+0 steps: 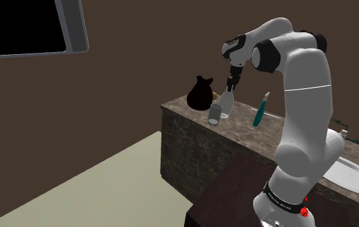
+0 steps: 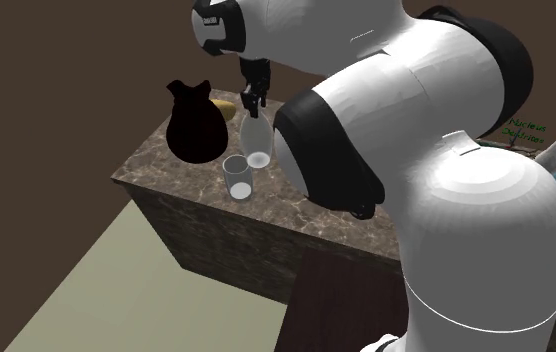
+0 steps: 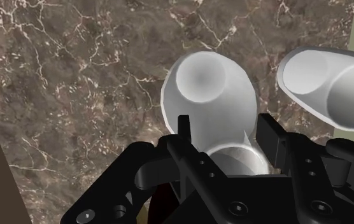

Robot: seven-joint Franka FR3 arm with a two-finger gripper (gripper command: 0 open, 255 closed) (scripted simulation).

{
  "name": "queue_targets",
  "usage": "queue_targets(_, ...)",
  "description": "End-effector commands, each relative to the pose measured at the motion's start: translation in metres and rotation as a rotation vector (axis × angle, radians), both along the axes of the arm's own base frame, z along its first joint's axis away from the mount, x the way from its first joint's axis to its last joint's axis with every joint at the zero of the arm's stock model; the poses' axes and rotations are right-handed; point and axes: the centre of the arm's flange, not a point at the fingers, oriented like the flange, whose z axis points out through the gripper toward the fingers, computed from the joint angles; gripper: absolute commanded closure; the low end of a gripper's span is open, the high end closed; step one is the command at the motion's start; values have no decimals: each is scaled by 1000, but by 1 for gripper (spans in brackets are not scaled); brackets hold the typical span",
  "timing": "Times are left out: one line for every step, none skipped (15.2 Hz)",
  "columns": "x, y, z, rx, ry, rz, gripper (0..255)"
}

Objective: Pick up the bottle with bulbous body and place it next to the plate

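Overhead, the arm reaches downward, its claw pinching the bottle by the neck.

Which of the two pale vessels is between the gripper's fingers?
The bulbous bottle; the straight cup stands beside it, outside the gripper.

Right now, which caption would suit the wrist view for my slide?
Claw at the neck of a white bulbous bottle above a brown marble counter, a white cup beside it.

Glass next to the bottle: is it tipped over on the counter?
No, the glass stands upright on the counter, open mouth up, beside the bottle.
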Motion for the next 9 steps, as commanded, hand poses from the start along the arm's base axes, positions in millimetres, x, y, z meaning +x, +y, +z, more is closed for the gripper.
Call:
queue_targets(0,0,8,0,0,0,255)
queue_targets(0,0,13,0,0,0,255)
queue_targets(0,0,18,0,0,0,255)
queue_targets(0,0,24,0,0,0,255)
queue_targets(0,0,29,0,0,0,255)
queue_targets(0,0,34,0,0,0,255)
queue_targets(0,0,40,0,0,0,255)
queue_targets(0,0,45,0,0,0,255)
queue_targets(0,0,50,0,0,0,255)
